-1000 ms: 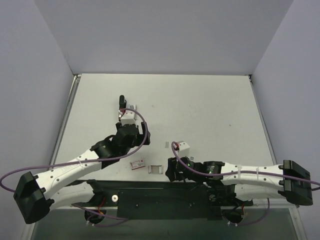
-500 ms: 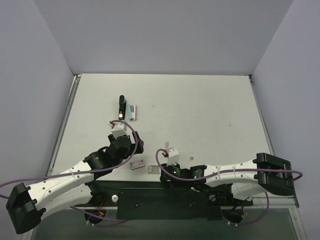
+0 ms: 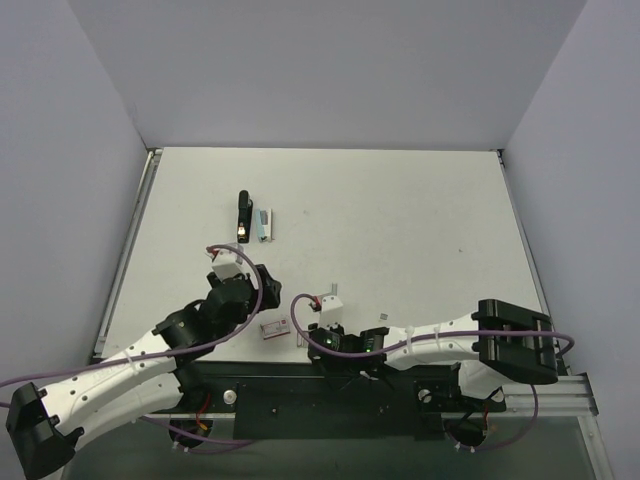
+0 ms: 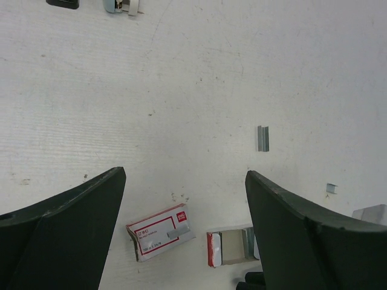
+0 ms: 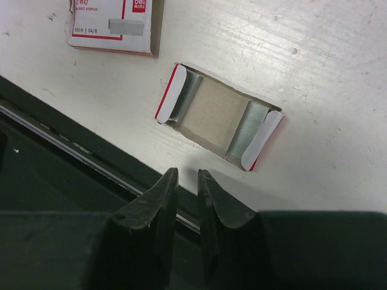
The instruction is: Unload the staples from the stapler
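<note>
Pale walls are closing in around the white table (image 3: 420,210), and you are looking at a job whose progress is hard to call. The stapler (image 3: 242,214) is lying flat far out on the left side of the table, silvery tip toward the arms, with a pale teal piece (image 3: 264,224) just beside it; neither arm is touching it. You cannot tell from here whether its magazine is holding staples. A loose staple strip (image 4: 262,138) and a smaller staple scrap (image 4: 331,188) are lying on the bare table well apart from the stapler, which hints some unloading may be done, though they could as easily be coming from the box. Your left gripper (image 4: 184,175) is hovering with its jaws spread wide and nothing between them, looking down over the red-and-white box sleeve (image 4: 162,231). Your right gripper (image 5: 187,176) is hanging low at the near edge with its fingers (image 5: 162,196) nearly together, only a slim gap showing, gripping nothing. Right under it the open cardboard tray (image 5: 217,109) is showing staples at both ends, close to the black base rail (image 5: 54,175). Sleeve and tray are crowding the near edge; the way out to the stapler looks open.
</note>
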`<state>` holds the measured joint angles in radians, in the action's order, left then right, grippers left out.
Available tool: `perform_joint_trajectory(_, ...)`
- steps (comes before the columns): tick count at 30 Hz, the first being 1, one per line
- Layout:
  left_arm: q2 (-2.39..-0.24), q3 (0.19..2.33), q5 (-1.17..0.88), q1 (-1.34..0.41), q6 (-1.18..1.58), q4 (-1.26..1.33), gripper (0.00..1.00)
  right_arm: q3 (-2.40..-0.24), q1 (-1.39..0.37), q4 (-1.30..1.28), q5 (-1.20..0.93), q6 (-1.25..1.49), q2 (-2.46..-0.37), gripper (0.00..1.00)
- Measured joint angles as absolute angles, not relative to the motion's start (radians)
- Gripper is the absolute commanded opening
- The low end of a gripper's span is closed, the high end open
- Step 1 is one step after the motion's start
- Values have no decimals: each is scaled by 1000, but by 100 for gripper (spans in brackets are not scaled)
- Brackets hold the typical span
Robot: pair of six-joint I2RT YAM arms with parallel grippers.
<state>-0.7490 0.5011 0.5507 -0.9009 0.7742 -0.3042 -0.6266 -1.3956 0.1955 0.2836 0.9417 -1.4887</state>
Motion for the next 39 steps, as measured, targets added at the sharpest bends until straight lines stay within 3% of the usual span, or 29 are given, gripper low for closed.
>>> perform_joint_trajectory(9,-669,490,561,-901,774,-329,91,-632,-1381,197,284,971,-1528,10)
perform_joint_trajectory(27,-689,477,561,-901,767,-334,91,-630,-1229,197,302,959,-1530,10)
perform_joint_trajectory(31,-693,477,561,-901,759,-334,91,-630,-1224,152,305,918,-1503,19)
perform_joint_trajectory(36,-693,477,561,-901,746,-333,91,-641,-1222,46,320,861,-1363,40)
perform_joint_trajectory(39,-693,480,561,-901,743,-333,91,-678,-1205,-11,345,818,-1283,45)
